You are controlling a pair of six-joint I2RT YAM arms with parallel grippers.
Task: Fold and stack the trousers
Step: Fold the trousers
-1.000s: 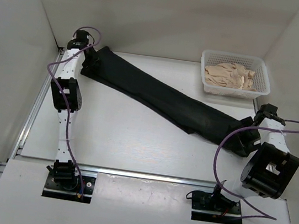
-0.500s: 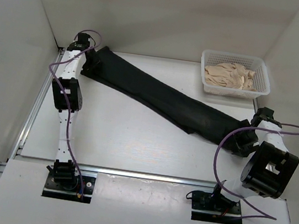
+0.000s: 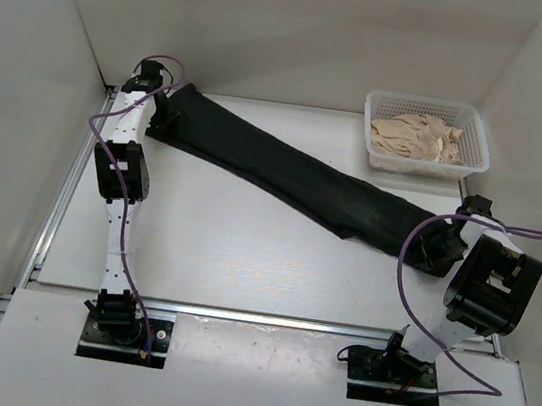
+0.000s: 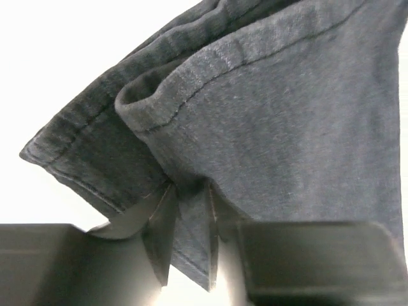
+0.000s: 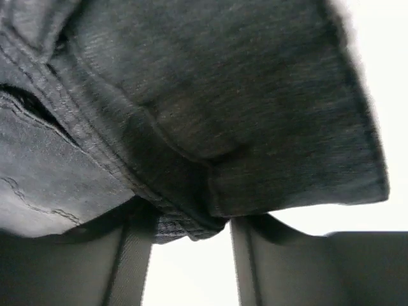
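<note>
The black trousers (image 3: 295, 176) lie stretched out in a long diagonal band from the back left to the right side of the table. My left gripper (image 3: 163, 112) is at their back-left end. In the left wrist view it (image 4: 191, 210) is shut on a fold of the trousers (image 4: 274, 115) by the stitched leg hem. My right gripper (image 3: 436, 249) is at the right end. In the right wrist view it (image 5: 191, 236) stands open, its fingers still apart, with a thick seamed edge of the trousers (image 5: 223, 95) lying between the tips.
A white mesh basket (image 3: 477, 141) with beige cloth garments (image 3: 416, 138) stands at the back right, just beyond the right arm. White walls enclose the table (image 3: 224, 247) on the left, back and right. Purple cables loop beside both arms.
My left gripper has closed on the trouser hem. The right gripper has pushed in at the trousers' right end and its jaws have narrowed. The trousers have barely moved.
</note>
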